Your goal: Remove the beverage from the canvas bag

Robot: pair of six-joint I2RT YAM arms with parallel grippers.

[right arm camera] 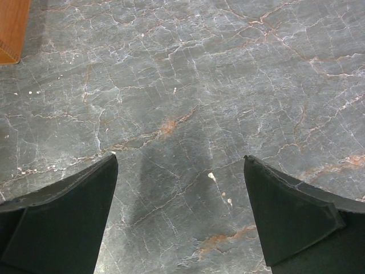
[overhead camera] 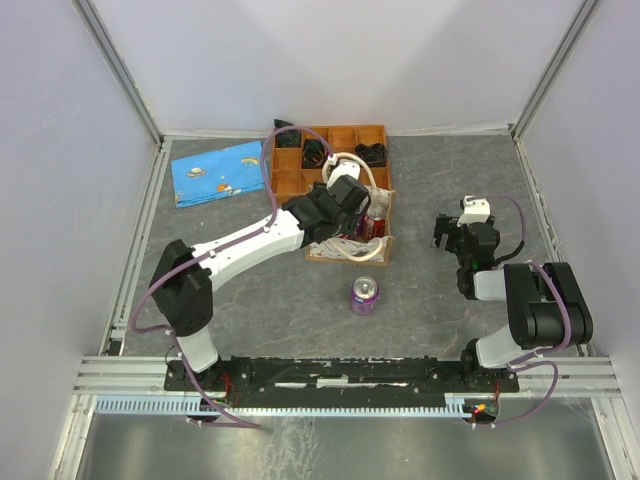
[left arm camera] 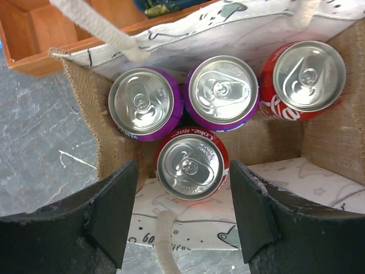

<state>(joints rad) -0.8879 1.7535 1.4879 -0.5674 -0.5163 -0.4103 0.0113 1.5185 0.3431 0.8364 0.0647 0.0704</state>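
The cream canvas bag stands open next to the wooden tray, its burlap lining showing. Inside stand two purple cans and two red Coke cans. My left gripper hangs open right above the bag's near side. The nearer red can sits just ahead of its fingertips, and neither finger touches it. From above, the left gripper is over the bag. Another purple can stands on the table in front of the bag. My right gripper is open over bare table, holding nothing.
An orange-brown compartmented wooden tray with dark small parts stands right behind the bag. A blue patterned cloth lies at the back left. One rope handle of the bag droops between my left fingers. The right gripper is to the right of the bag.
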